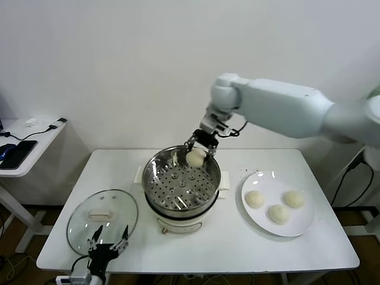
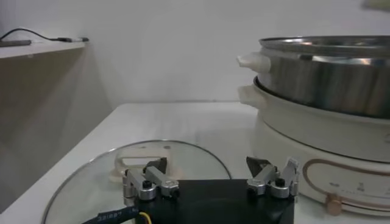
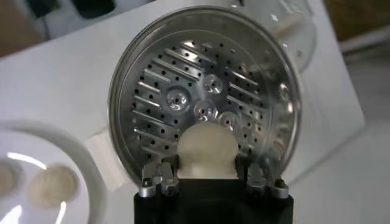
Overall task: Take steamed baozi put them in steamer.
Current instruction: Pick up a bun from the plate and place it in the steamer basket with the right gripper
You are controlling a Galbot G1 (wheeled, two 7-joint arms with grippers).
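My right gripper is shut on a cream-white baozi and holds it over the far rim of the steel steamer. In the right wrist view the baozi sits between the fingers above the perforated tray. Three more baozi lie on the white plate to the steamer's right. My left gripper is open and empty at the table's front left, over the glass lid.
The glass lid with its white handle lies flat left of the steamer base. A low side table with a phone and cables stands at far left. A wall is close behind the table.
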